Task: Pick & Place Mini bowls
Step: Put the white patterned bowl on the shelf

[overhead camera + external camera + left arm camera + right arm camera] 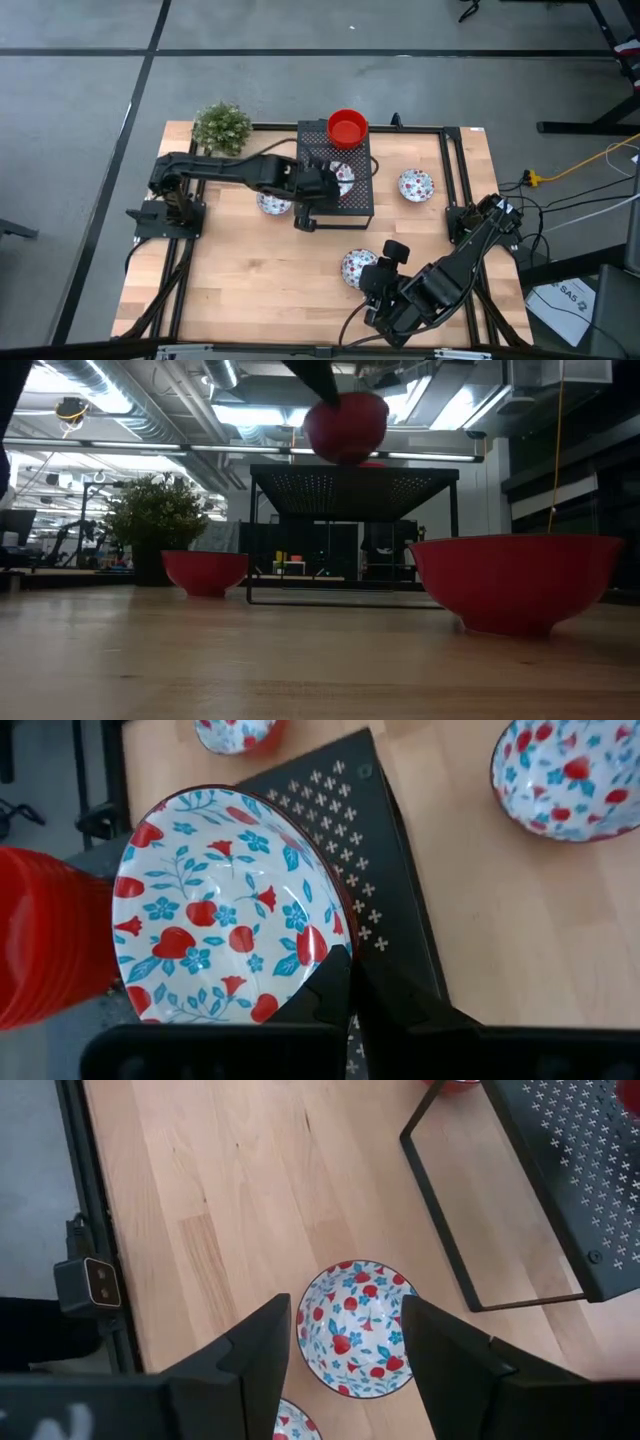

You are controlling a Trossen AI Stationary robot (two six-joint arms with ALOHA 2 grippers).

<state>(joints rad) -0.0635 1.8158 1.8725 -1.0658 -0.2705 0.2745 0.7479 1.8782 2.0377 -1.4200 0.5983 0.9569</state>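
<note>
The big wooden desk (250,290) held a black metal box with little cross-shaped holes (352,205), and a small bushy green plant (221,127) stood at one far corner. On the box's far edge sat a stack of shiny red round mini bowls (347,127). The left gripper (322,183) was over the box, and its jaws were closed on the rim of a white mini bowl with red and blue flowers (225,910). The right gripper (345,1345) hung near the front of the desk with its jaws partly open and nothing between them, right above another flowery mini bowl (357,1328). Two more flowery bowls sat on the desk, one just left of the box (273,203) and one to its right (415,184). The bowls looked hard, smooth and shiny, so they were likely light but slippery, and they might chip or break if dropped. The thin rim looked like the best place to pinch one, with one jaw inside and one outside. The left wrist view showed the pinch on the rim and the flower pattern up close, which the high view did not. The low view showed only the bowls' red outsides, and one bowl up in the air above the box.
</note>
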